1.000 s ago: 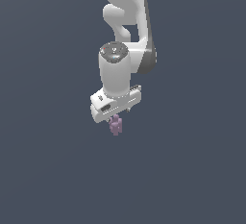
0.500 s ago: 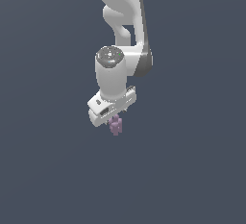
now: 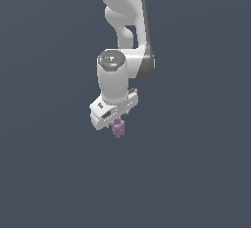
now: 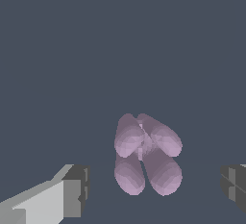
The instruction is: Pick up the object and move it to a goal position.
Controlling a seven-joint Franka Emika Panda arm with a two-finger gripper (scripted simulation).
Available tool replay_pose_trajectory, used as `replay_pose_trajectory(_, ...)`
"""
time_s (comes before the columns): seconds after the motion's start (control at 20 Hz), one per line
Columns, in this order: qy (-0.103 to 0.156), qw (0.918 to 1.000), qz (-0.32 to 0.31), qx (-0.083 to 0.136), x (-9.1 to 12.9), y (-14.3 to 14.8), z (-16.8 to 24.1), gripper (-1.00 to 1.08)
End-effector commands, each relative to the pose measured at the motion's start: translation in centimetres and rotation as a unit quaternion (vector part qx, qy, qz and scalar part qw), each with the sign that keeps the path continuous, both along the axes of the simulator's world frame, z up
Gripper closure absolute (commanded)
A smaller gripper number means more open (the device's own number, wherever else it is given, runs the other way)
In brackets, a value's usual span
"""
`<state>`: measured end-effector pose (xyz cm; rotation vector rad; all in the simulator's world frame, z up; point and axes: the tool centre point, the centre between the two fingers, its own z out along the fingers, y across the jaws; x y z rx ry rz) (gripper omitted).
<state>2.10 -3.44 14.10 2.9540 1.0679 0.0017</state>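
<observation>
The object (image 3: pixel 117 128) is a small pale purple lumpy item with rounded knobs, lying on the flat dark grey surface. In the exterior view my white gripper (image 3: pixel 115 122) hangs right over it, and the object shows just below the hand. In the wrist view the object (image 4: pixel 146 155) lies between my two fingers, which stand wide apart. One finger (image 4: pixel 72 192) and the other (image 4: pixel 234 184) each leave a clear gap to it. The gripper (image 4: pixel 154 185) is open and holds nothing.
A plain dark grey surface (image 3: pixel 196 173) fills both views. The white arm (image 3: pixel 125 21) rises above the gripper toward the top of the exterior view. No goal marker shows.
The arm's wrist has shifted slightly toward the exterior view's left over the object. The object has stayed in place.
</observation>
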Motion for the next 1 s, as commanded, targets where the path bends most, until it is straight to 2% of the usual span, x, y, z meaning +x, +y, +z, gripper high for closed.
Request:
replay_pose_trajectory(0.0, 0.001, 1.0, 0.0, 0.0, -0.1, 0.0, -0.8, -0.92)
replay_pose_trajectory(0.3, 0.001, 1.0, 0.002, 0.0, -0.2, 0.0, -3.8, -0.92)
replay_pose_trajectory(0.6, 0.001, 1.0, 0.002, 0.0, 0.0, 0.0, -4.5, -0.92)
replay_pose_trajectory(0.65, 0.001, 1.0, 0.002, 0.0, 0.0, 0.0, -4.5, 1.08)
replay_pose_trajectory(0.95, 0.001, 1.0, 0.002, 0.0, 0.0, 0.0, -4.5, 1.08)
